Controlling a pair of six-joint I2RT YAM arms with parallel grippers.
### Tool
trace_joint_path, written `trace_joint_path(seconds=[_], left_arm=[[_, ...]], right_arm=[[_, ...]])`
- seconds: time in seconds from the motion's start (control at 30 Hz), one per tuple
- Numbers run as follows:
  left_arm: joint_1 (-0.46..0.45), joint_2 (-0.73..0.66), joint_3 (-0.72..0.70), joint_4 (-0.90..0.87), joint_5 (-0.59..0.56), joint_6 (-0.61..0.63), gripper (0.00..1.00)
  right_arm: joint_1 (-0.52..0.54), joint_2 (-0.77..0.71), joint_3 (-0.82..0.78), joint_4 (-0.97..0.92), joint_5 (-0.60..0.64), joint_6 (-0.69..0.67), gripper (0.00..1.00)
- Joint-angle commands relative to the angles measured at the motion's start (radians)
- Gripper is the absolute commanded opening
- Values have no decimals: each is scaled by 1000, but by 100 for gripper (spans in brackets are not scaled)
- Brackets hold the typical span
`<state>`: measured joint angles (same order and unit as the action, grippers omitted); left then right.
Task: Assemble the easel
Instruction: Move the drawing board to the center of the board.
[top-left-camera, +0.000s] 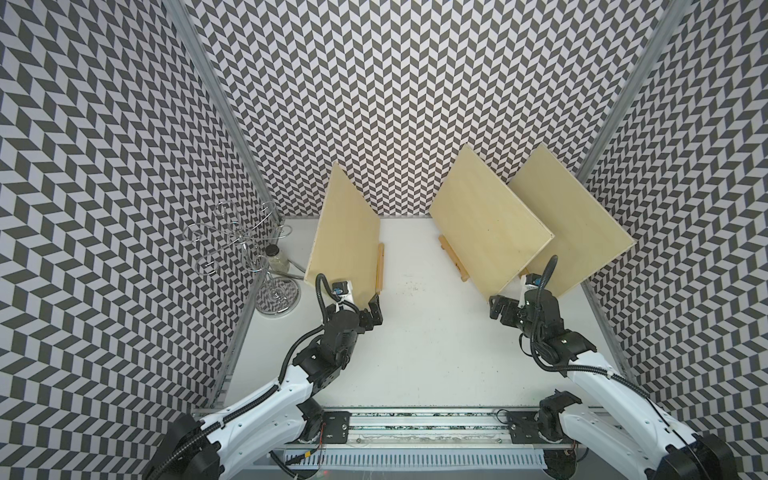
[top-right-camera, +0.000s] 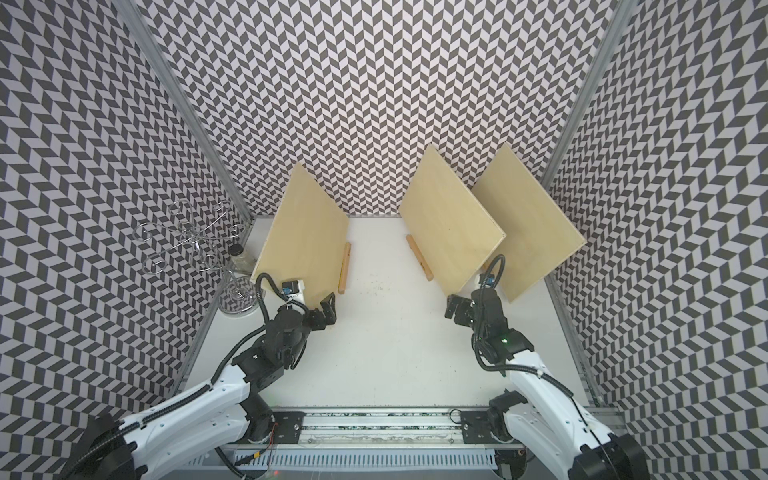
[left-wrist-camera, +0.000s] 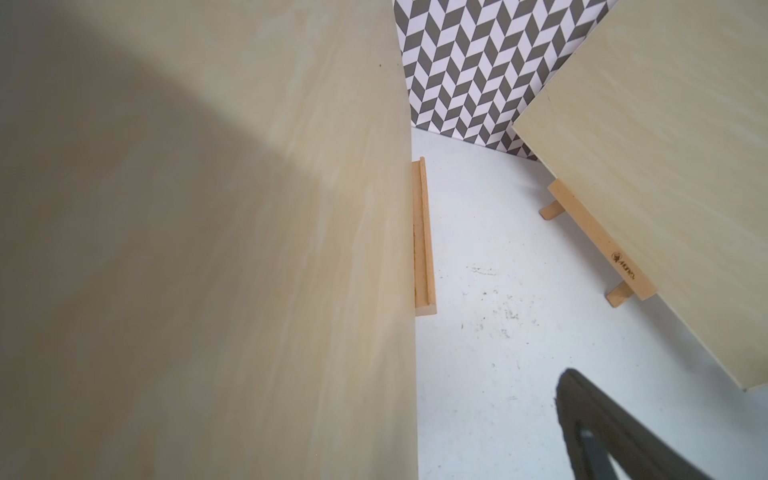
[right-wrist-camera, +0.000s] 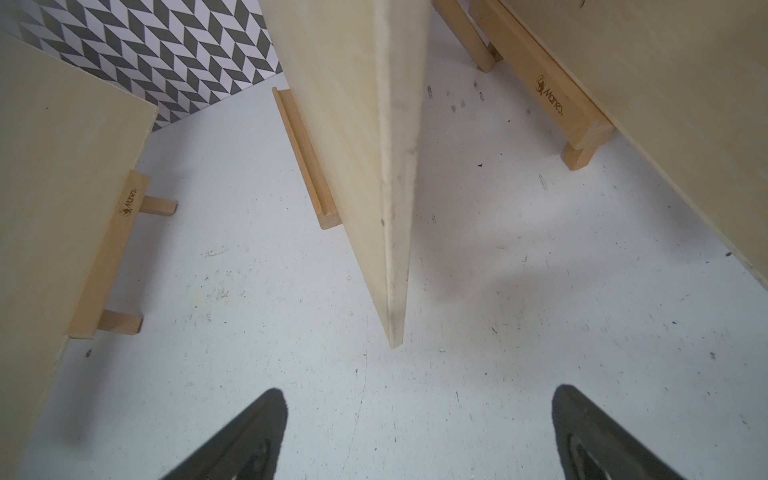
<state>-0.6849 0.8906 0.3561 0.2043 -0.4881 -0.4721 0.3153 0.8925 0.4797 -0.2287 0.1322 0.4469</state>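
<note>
Top views: easels (top-left-camera: 380, 266) carry left board (top-left-camera: 345, 237), middle board (top-left-camera: 490, 226) and right board (top-left-camera: 582, 224). Left gripper (top-left-camera: 371, 309), released, sits at left board's near corner. Right gripper (top-left-camera: 496, 307) sits at middle board's.
Left wrist: I see one finger (left-wrist-camera: 582, 407), with easel ledge (left-wrist-camera: 424, 237) beyond.
Right wrist: fingers (right-wrist-camera: 253, 436) spread, empty.

**Bright, even light; close-ups go soft**

You get bright, diffuse overhead light in both top views. The white table (top-left-camera: 415, 340) is evenly lit, and its shadows are soft. The patterned walls (top-left-camera: 104, 166) stretch and bend toward 9 and 3 o'clock from wide-lens distortion, while the centre stays sharp. The chrome wire stand (top-left-camera: 245, 249) at 9 o'clock carries small glints. In your left wrist view a broad soft shadow darkens the nearest board (left-wrist-camera: 187, 270), and the finger (left-wrist-camera: 602, 436) is blurred. In your right wrist view both fingers (right-wrist-camera: 249, 436) are out of focus. A pale grey shadow lies on the table beside the middle board (right-wrist-camera: 399, 208).
</note>
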Motion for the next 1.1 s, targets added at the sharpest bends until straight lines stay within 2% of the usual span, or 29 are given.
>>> trace_joint_path(seconds=[0.0, 0.17, 0.5, 0.83, 1.07], left_arm=[[0, 45, 32, 141, 76, 28, 100], [-12, 144, 26, 278, 134, 7, 100], [-129, 399, 47, 469, 122, -13, 100], [-154, 628, 212, 579, 189, 46, 99], [-203, 697, 296, 593, 249, 149, 100]], right_arm=[[-3, 1, 16, 61, -9, 5, 99], [-4, -14, 7, 70, 8, 7, 99], [-3, -41, 11, 63, 66, 0, 99], [-3, -59, 43, 27, 87, -5, 99], [-5, -63, 58, 11, 100, 0, 99]])
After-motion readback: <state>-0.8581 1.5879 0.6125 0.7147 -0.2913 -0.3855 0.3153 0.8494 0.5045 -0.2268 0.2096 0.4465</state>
